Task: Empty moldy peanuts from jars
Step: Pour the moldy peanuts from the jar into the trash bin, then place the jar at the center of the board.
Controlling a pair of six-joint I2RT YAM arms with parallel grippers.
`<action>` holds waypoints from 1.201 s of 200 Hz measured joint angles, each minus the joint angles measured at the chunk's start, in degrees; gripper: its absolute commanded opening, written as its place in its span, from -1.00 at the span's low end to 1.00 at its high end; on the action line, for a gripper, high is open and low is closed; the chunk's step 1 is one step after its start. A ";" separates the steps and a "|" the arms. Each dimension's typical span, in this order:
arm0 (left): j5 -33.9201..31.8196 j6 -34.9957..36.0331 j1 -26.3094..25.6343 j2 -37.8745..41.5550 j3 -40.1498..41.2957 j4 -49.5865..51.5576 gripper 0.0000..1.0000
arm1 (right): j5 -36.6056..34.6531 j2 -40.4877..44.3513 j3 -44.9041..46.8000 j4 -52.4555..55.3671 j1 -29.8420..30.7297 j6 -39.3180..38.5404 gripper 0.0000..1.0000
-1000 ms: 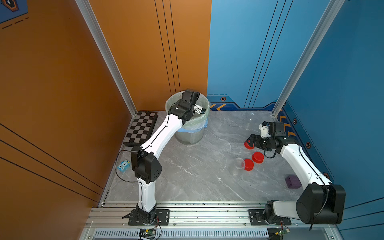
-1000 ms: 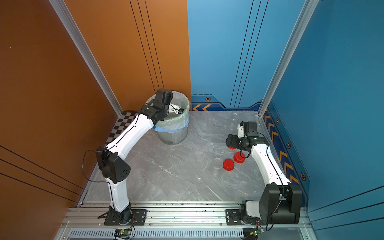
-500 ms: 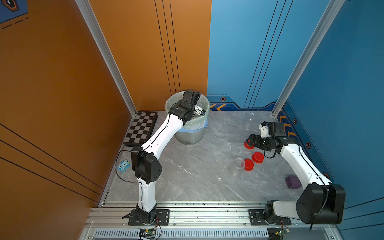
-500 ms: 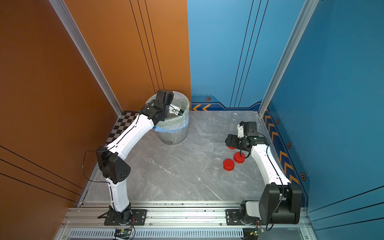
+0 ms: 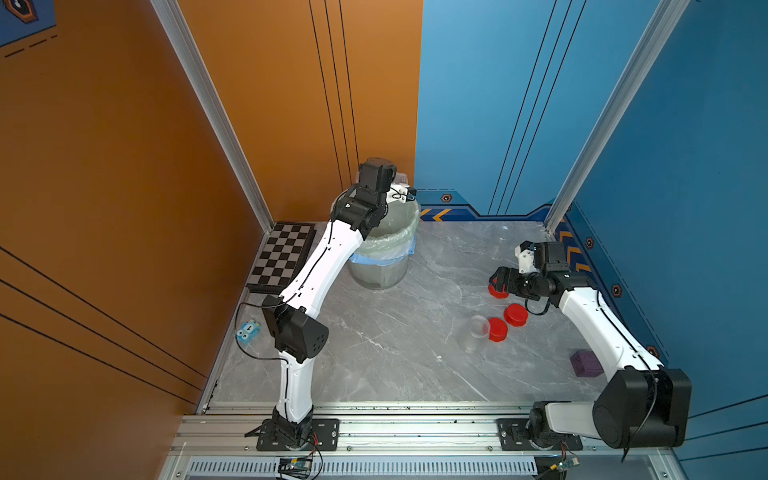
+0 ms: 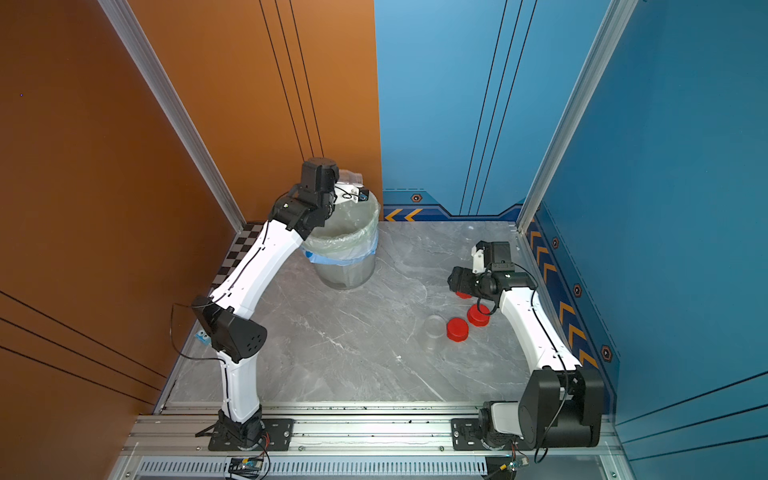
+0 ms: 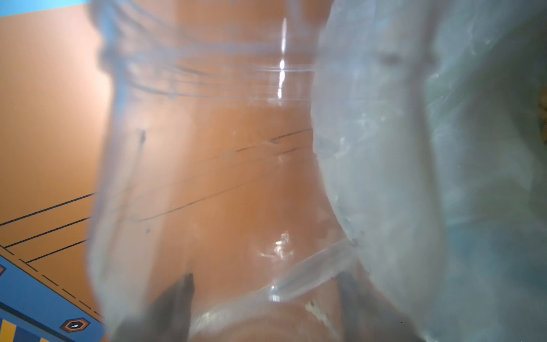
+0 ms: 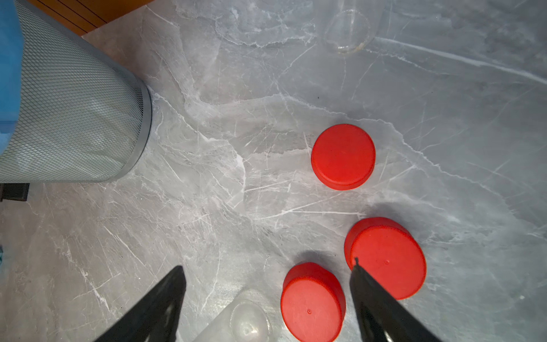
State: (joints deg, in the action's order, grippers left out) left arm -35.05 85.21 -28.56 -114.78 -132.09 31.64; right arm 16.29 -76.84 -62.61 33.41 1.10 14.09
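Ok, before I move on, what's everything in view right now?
jars: three, clear, lidless; one standing by the lids, one held above the bin, one near the back wall
lids: three, red, on the table's right side
moldy peanuts: uncountable; tan patch inside the bin, probably them
bin: one, grey mesh, pale liner, back of table
checkerboard: one, black and white, left edge
small blue object: one, left edge, nearer the front
purple block: one, right edge
table: one, grey marble
left pincer: shut on a jar
right pincer: open, empty, over the lids
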 measured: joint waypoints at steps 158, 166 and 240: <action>50.86 -48.46 -3.02 26.29 29.68 -4.79 -0.37 | 23.39 6.45 8.17 -47.19 9.66 20.24 0.75; 52.87 -50.56 -3.02 27.08 33.38 -7.08 -0.36 | 24.28 6.45 8.35 -49.48 11.43 21.00 0.76; 61.79 -65.55 -2.10 27.89 51.06 -24.17 -0.36 | 23.78 9.42 8.37 -52.39 22.32 16.55 0.86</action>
State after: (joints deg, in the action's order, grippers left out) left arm 26.74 19.66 -30.65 -86.89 -81.03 7.46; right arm 40.07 -67.42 -54.24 -18.98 23.42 30.63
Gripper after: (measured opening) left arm 0.756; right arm 0.925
